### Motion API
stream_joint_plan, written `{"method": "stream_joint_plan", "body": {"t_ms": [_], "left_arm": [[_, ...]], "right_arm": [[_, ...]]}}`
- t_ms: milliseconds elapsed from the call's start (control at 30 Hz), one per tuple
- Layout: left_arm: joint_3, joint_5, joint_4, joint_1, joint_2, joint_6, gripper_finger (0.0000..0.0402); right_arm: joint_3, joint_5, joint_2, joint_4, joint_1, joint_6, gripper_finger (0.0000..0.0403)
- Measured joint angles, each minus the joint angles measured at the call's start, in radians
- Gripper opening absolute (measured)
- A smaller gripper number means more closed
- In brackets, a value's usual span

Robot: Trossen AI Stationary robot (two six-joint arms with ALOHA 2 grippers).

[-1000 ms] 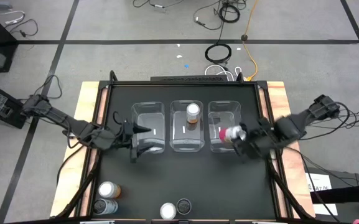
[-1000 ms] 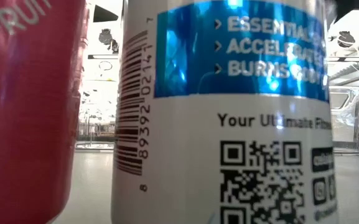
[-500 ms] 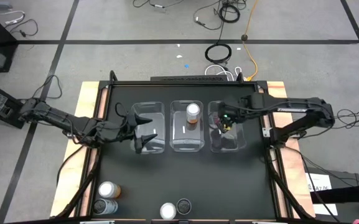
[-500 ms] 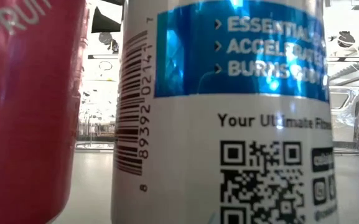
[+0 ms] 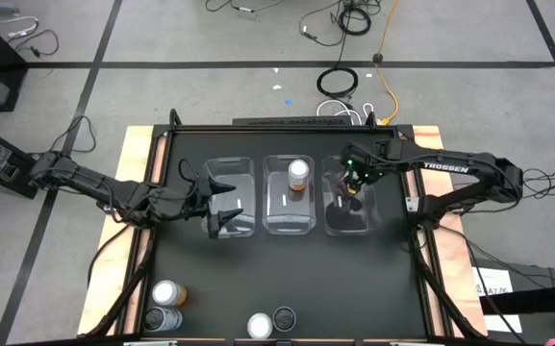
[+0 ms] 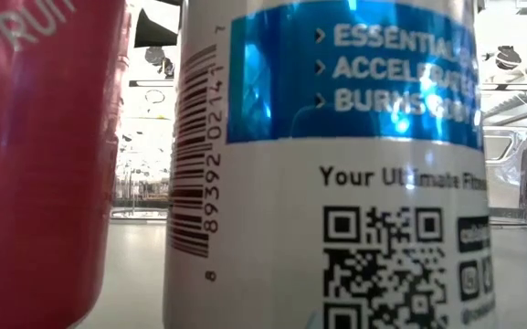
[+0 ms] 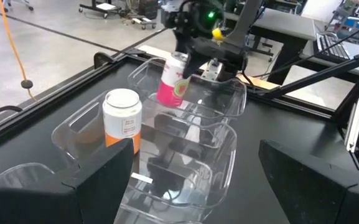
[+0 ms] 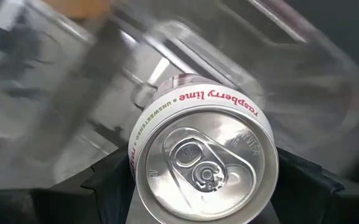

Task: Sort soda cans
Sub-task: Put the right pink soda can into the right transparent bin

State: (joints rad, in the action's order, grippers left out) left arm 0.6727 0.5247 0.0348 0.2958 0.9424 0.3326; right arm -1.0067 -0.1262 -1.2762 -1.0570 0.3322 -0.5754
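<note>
Right gripper [image 7: 195,59] clamps a pink can [image 7: 172,79] over the right-hand bin [image 5: 348,217]; left gripper [image 5: 221,204], fingers apart, hovers at the left-hand bin [image 5: 231,171]. An orange can [image 7: 122,119] stands in the middle bin.

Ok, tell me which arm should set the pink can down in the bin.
Right. The right gripper holds the pink can over the right-hand bin; the left gripper waits empty at the left-hand bin.

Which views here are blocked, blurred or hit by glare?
Low view: two cans at the lens, a pink one and a white-and-blue one, block nearly everything, with glare on the blue label. Right wrist view: the clear plastic bin behind the held raspberry-lime can is smeared. High and left wrist views read clearly.
</note>
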Motion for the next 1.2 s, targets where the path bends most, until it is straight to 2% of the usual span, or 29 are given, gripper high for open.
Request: {"method": "stream_joint_plan", "body": {"t_ms": [500, 767, 1033, 1200], "left_arm": [[0.0, 0.0, -0.004, 0.0, 0.0, 0.002, 0.0354], [0.0, 0.0, -0.007, 0.0, 0.0, 0.032, 0.0354], [0.0, -0.011, -0.007, 0.0, 0.0, 0.054, 0.0354], [0.0, -0.021, -0.007, 0.0, 0.0, 0.054, 0.0354]], "right_arm": [[0.0, 0.016, -0.018, -0.002, 0.188, 0.264, 0.0284], [0.0, 0.027, -0.092, 0.04, 0.194, 0.327, 0.0289], [-0.001, 0.022, -0.1, 0.042, 0.194, 0.333, 0.0293], [-0.001, 0.022, -0.1, 0.026, 0.194, 0.329, 0.0308]]}}
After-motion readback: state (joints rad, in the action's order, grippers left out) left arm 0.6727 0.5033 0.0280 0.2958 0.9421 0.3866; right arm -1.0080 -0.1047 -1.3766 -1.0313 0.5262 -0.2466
